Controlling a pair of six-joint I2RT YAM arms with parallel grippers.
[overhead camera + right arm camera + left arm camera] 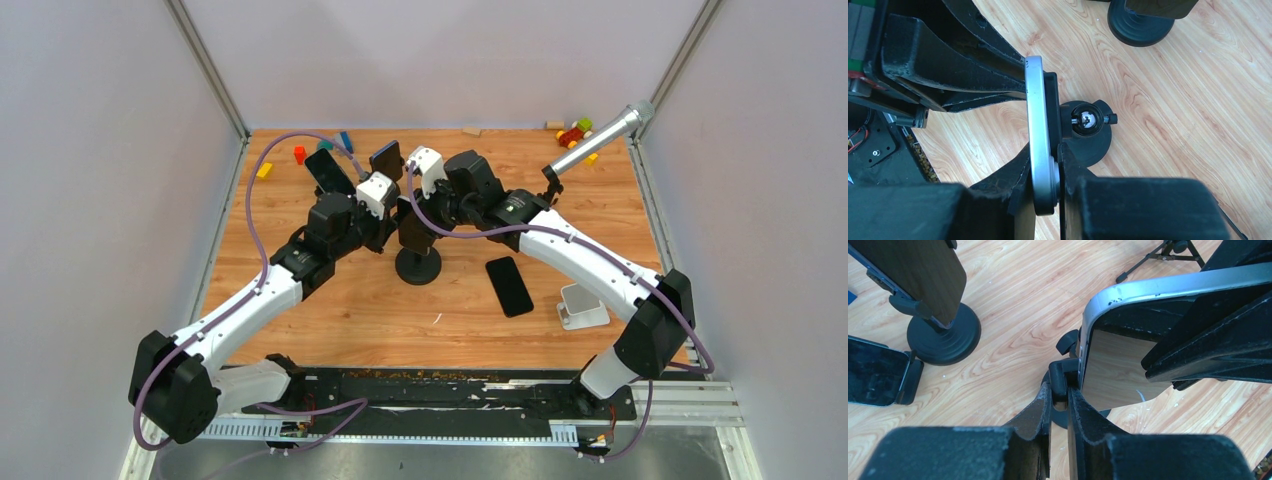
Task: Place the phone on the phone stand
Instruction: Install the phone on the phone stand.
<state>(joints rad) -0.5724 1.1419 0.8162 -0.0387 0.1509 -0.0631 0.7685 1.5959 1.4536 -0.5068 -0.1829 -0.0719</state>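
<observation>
- The right gripper is clenched on the phone. The phone shows edge-on, its silver rim running up between the two fingers with one pad on each broad face.
- The phone is held off the table, right over the phone stand. Its back is against or just beside the stand's black cradle, and I cannot tell which. The stand's ball joint and round base show just behind it.
- The left gripper is clamped on a black part of the phone stand's cradle. The phone lies outside these jaws, just beside their right finger.
- A spare black phone lies flat to the right of the phone stand's base, apart from it.
- Another loaded stand sits beyond the phone stand, to its left.
</observation>
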